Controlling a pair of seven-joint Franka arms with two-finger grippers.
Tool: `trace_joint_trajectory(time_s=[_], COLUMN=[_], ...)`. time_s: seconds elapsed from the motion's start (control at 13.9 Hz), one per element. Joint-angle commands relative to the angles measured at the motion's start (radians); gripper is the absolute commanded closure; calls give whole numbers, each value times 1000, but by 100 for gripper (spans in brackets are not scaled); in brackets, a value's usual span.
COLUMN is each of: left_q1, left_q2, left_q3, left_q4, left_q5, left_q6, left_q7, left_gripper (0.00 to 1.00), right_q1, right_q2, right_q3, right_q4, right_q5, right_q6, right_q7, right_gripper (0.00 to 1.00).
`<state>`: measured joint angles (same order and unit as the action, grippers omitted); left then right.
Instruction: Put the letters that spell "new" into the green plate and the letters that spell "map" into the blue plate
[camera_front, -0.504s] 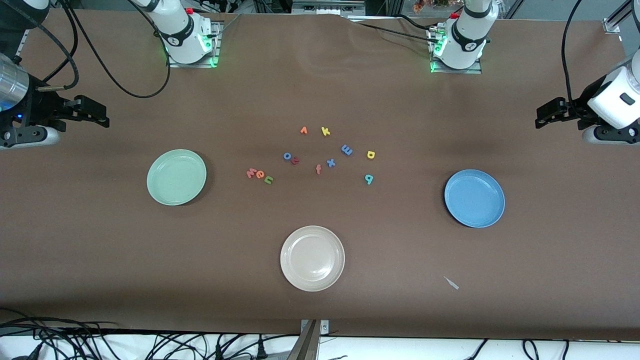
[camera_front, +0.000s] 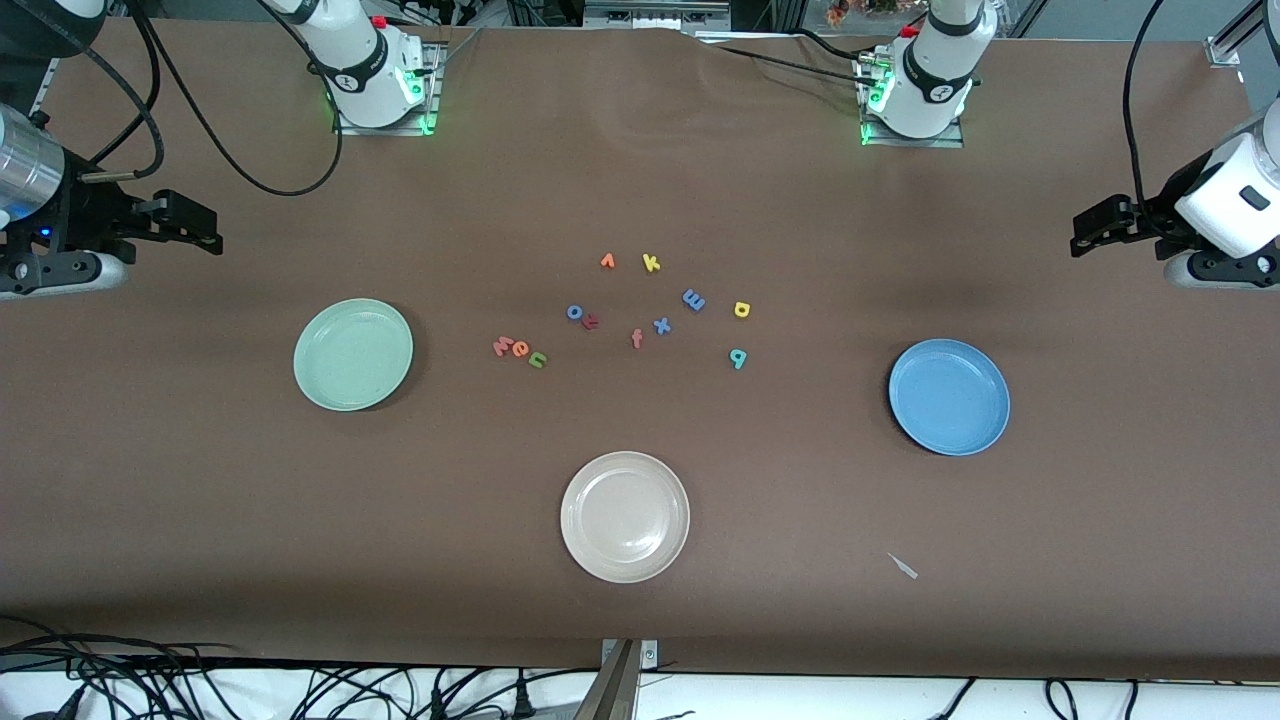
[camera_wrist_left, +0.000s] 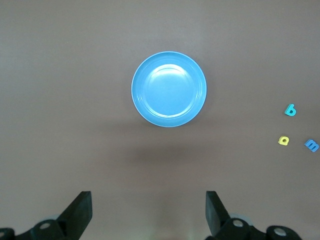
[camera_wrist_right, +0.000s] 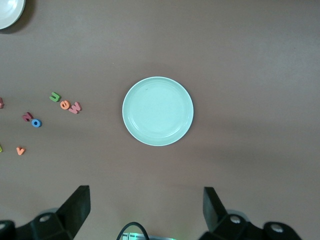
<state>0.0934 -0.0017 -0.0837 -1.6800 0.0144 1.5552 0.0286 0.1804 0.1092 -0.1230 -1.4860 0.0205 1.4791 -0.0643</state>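
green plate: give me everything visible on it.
The green plate is round, pale mint, plastic-looking, with a raised rim and a shallow flat well. It lies flat and upright on the brown table cover, toward the right arm's end of the table. Nothing is in it and nothing touches it. The "w", "e", "n" letters lie beside it, clearly apart, toward the table's middle. In the right wrist view it sits centred ahead of the right pincer, whose fingers are open.

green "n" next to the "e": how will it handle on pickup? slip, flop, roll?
The green "n" looks like thin flat foam, so probably very light and slightly squashy. It lies flat on the brown table, so rolling seems unlikely, but a nudge would likely slide it. It sits right against the orange-red "e", so a pinch may drag that along.
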Motion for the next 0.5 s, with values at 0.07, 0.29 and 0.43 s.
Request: trace_joint_trajectory(time_s=[0.07,0.29,0.43], left_q1=[3,3,3], left_q2=[-9,-9,-9], left_q3=[4,4,2], left_q4=[-7,-7,-7], left_q5=[-18,2,2], left_q6=[3,3,3], left_q7=[30,31,31], left_gripper=[0,0,0], right_q1=[7,8,8], right_q2=[-5,-8,-8], right_q3=[-1,-1,-1], right_q4=[15,15,15], right_q5=[1,-1,-1], right_q6=[1,-2,-6], right_q7=[4,3,3], right_gripper=[0,0,0])
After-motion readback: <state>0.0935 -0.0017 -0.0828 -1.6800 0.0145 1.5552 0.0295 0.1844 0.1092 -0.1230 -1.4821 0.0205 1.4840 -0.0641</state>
